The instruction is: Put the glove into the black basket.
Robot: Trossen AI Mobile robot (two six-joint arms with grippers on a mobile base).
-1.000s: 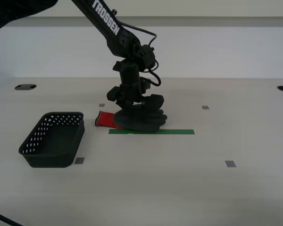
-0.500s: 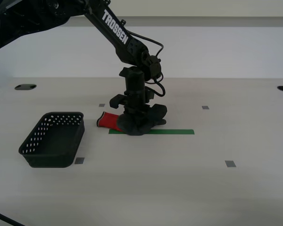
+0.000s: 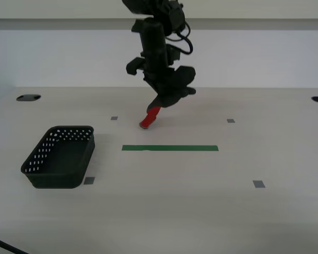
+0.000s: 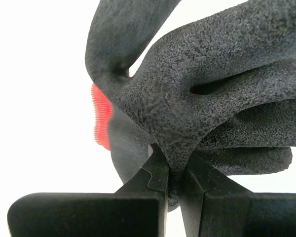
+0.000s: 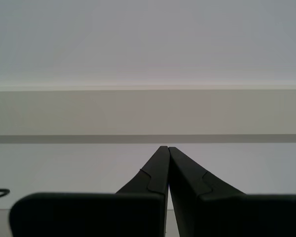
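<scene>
You see the glove (image 4: 197, 94) with pebbled dark grey rubber and a red knit cuff. The black basket (image 3: 61, 157) has walls dotted with round perforations. A green tape strip (image 3: 170, 148) and small grey squares (image 3: 259, 184) mark the pale, faintly grained table (image 3: 201, 211).

A robotics test lab is indicated. A bare pale bench (image 3: 212, 211) is marked with a green tape strip (image 3: 170, 148) at the frame's centre and small grey square markers (image 3: 259, 184) scattered around it, and is backed by a plain white wall (image 3: 254, 53) across the upper frame.
</scene>
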